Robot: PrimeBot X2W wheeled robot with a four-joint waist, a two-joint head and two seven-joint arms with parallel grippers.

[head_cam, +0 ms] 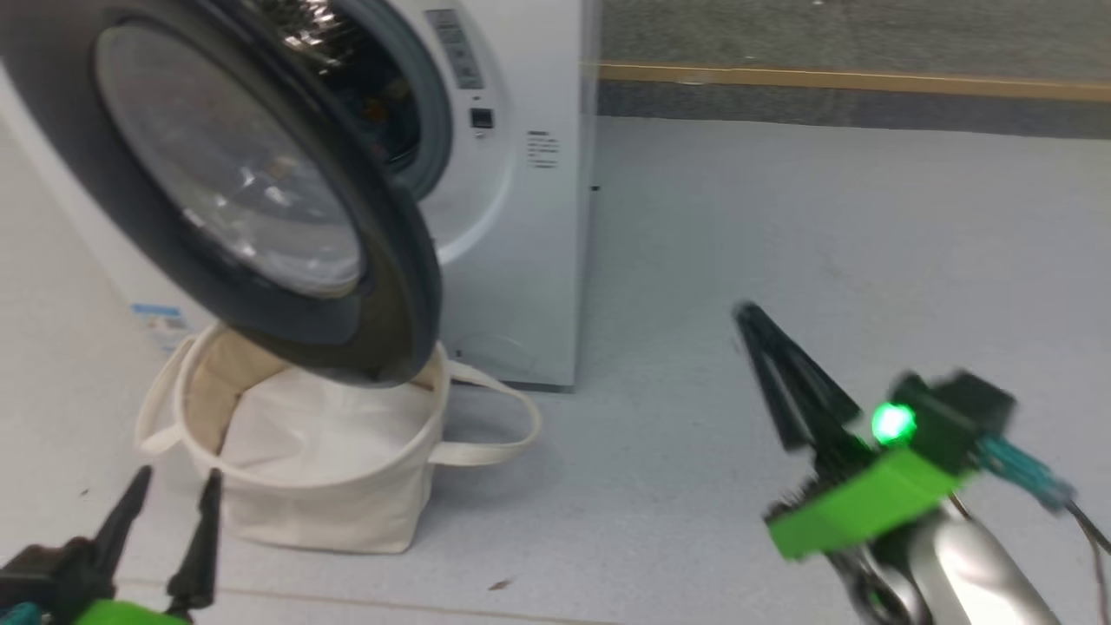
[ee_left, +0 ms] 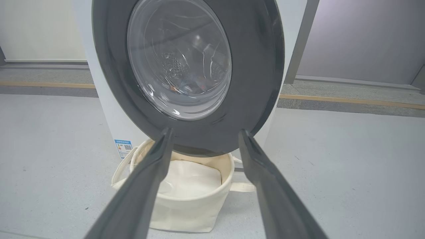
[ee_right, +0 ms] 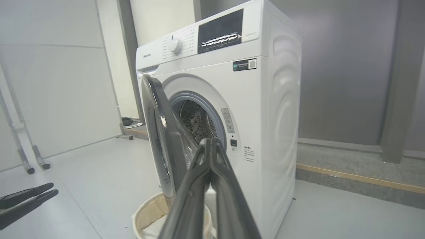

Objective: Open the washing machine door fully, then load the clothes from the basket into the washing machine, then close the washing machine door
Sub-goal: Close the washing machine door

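The washing machine door (head_cam: pixel 234 187) stands partly open at ten o'clock in the head view, overhanging the basket (head_cam: pixel 330 503). Coloured scraps behind its glass may be the clothes (ee_left: pixel 186 87). The left gripper (head_cam: pixel 177 475), at seven o'clock, is spread wide and empty. The right gripper (head_cam: pixel 745 312), at four o'clock, is pinched together on nothing.

We see pale grey floor (head_cam: pixel 781 217), tan strip (head_cam: pixel 851 80) across upper right, white wall (ee_right: pixel 59 83) left, grey wall (ee_right: pixel 345 66) right
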